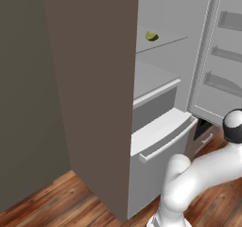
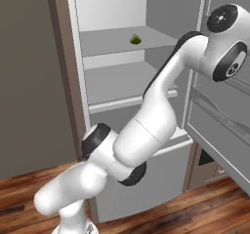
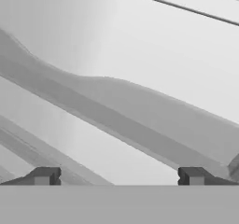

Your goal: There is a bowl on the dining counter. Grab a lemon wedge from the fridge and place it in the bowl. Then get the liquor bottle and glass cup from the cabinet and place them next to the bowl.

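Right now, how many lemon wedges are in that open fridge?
1: the lemon wedge lies on an upper shelf of the fridge. Others could be hidden behind the arm.

The light is even and soft in all views, without strong source. Inside the tall taupe-sided fridge (image 2: 141,82) the pale shelves are bright, and the right inner wall beside them is darker grey. The small yellow-green lemon wedge (image 2: 135,39) looks sharp, with almost no shadow under it. No glare, no blur. The hand view shows smooth grey gradients on the surfaces.
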Controlling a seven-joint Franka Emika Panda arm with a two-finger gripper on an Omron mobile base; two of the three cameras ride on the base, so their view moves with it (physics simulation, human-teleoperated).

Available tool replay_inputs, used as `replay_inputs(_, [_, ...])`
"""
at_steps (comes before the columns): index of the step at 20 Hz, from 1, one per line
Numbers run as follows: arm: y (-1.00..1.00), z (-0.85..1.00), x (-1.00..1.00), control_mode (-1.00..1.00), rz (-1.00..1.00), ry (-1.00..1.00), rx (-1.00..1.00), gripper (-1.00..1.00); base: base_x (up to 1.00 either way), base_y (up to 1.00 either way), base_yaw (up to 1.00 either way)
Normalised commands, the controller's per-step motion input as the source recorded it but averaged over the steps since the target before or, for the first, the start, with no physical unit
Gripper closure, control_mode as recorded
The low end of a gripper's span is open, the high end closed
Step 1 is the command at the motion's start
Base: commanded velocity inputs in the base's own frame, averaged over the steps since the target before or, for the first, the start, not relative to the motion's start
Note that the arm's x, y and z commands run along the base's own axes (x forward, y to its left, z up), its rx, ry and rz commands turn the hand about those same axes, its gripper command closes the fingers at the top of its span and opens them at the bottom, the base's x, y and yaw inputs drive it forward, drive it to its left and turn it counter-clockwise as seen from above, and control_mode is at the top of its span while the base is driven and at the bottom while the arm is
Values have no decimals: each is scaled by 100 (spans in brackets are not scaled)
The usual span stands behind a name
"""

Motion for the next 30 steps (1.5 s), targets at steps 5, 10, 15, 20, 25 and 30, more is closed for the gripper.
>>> replay_inputs(5, [100, -7, -77, -100, 10, 0, -2, -100, 0, 0, 0])
replay_inputs(10, [100, -34, -62, -100, 8, 0, -9, -100, 0, 0, 0])
replay_inputs(15, [100, -61, -29, -100, 11, 0, -9, -100, 0, 0, 0])
replay_inputs(20, [100, -59, 8, -100, 11, 0, -2, -100, 0, 0, 0])
replay_inputs(25, [100, -42, 66, -100, 13, 0, 0, -100, 0, 0, 0])
replay_inputs(30, [90, -6, 67, -100, 12, 4, 0, -100, 0, 0, 0])
